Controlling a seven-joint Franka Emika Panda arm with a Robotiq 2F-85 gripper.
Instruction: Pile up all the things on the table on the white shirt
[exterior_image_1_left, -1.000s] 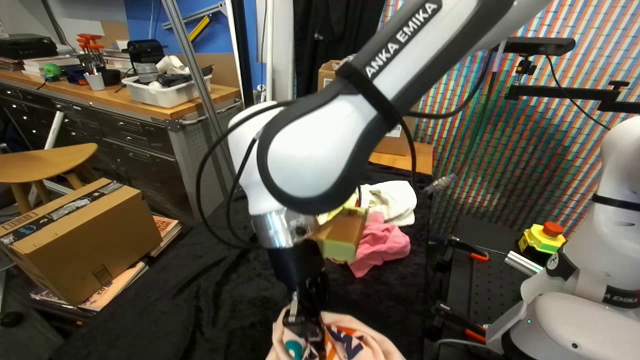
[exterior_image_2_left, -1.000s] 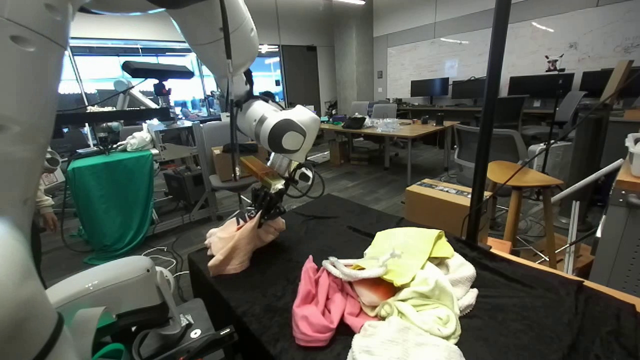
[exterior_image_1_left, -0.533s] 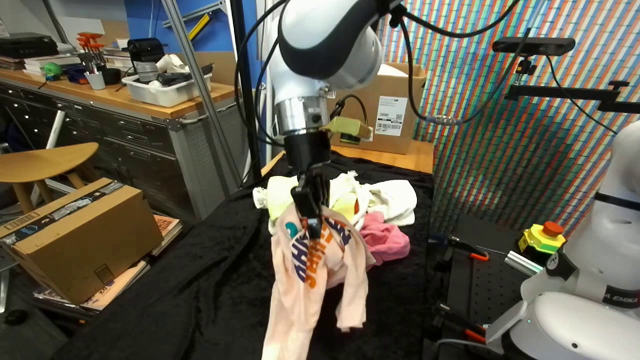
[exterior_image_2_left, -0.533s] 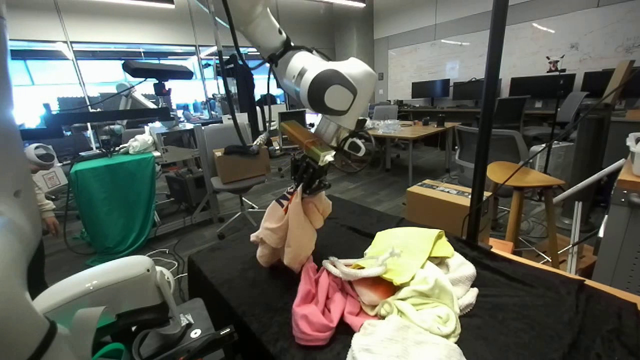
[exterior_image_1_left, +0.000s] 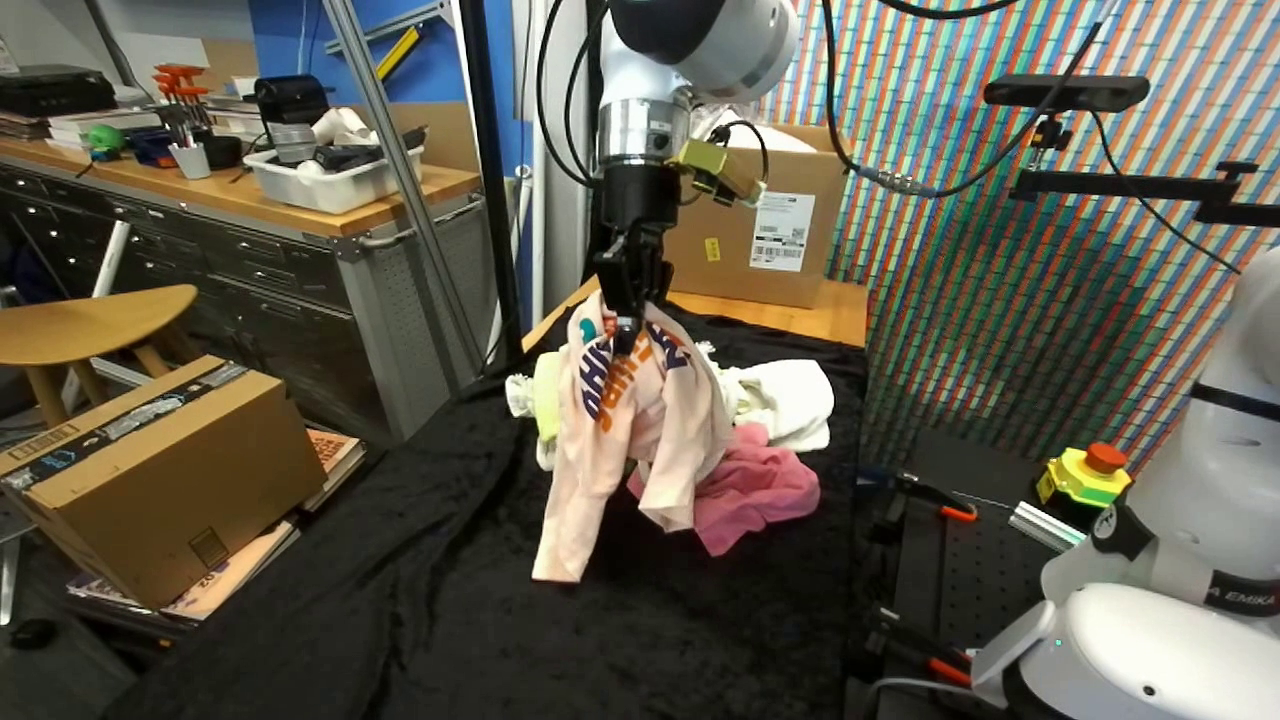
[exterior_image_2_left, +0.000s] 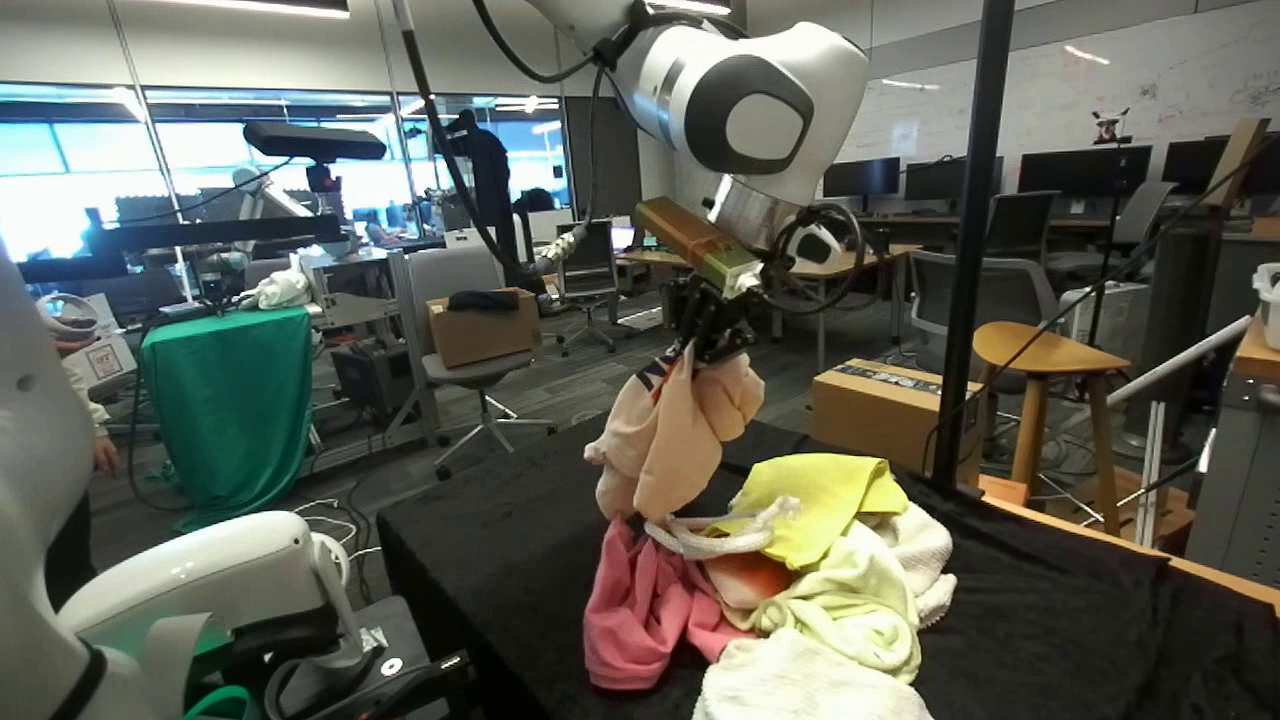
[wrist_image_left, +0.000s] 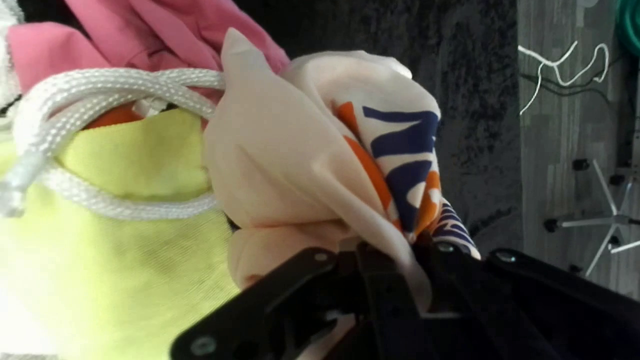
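peach printed cloth hangs pinched in your pincer near the pink cloth and white rope, contact unclear; you're likely on the carry step, so next centre it above the yellow-green cloth and white shirt, lower and release.

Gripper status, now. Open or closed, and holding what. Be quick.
Gripper: closed, holding the pale peach printed cloth.
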